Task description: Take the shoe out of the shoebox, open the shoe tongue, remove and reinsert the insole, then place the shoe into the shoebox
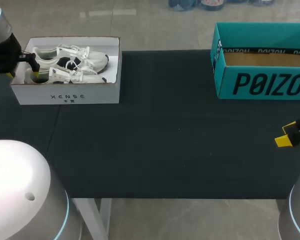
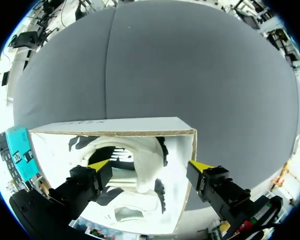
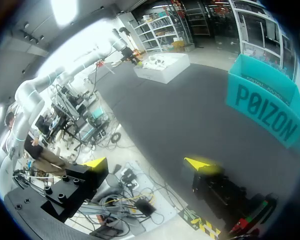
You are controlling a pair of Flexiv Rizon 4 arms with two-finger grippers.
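Note:
A white shoebox (image 1: pixel 70 94) stands open at the table's far left with two white shoes (image 1: pixel 72 63) with dark accents lying inside. My left gripper (image 1: pixel 24 70) is open at the box's left end; one finger is over the shoes' heels, the other just outside the end wall. In the left wrist view the white shoe (image 2: pixel 146 152) lies ahead between the spread fingers of the left gripper (image 2: pixel 149 165), inside the shoebox (image 2: pixel 115 127). My right gripper (image 1: pixel 287 136) is open and empty at the table's right edge, and the right wrist view shows one finger against the mat and the other against the floor past the table's edge.
An open teal box (image 1: pixel 262 82) with a brown cardboard bottom stands at the far right, also seen as the teal box (image 3: pixel 265 102) ahead of the right gripper. A black mat (image 1: pixel 165 140) covers the table between the two boxes.

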